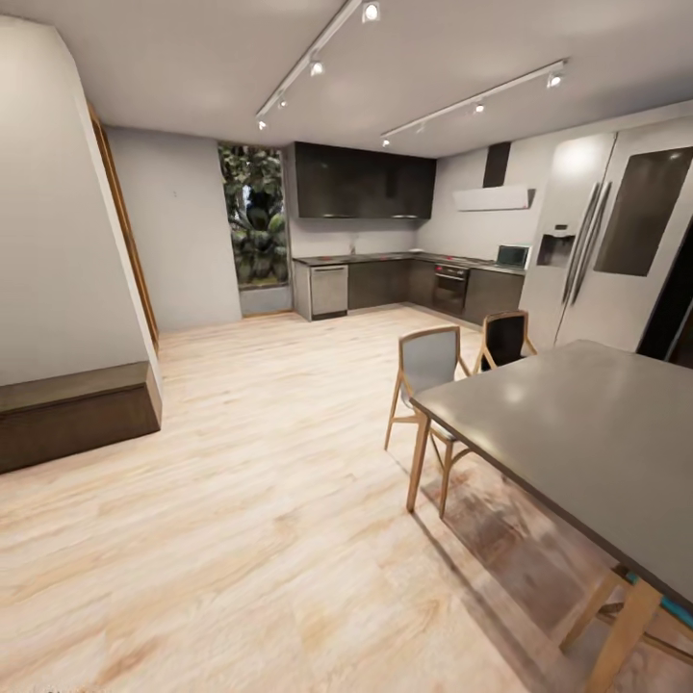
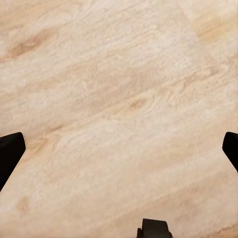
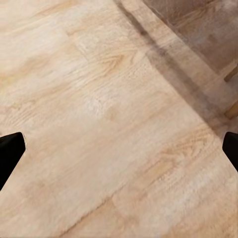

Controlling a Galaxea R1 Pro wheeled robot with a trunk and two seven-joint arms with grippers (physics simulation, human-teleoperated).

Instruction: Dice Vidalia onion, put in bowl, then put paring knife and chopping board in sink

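Robot in transit: left gripper (image 2: 119, 148) and right gripper (image 3: 119, 148) both spread wide, empty, over wood floor (image 2: 119, 89). Countertop (image 1: 385, 258) far ahead of both; onion and sink too small to tell. Judged: onion light, firm, slippery-skinned; grip across its middle.

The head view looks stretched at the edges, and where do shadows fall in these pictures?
Head view: wide-angle stretch, the dining table looming large, a shadow beneath it; ceiling spotlights glaring. Right wrist view: a dark shadow band crosses the wooden floor. Left wrist view: evenly lit.
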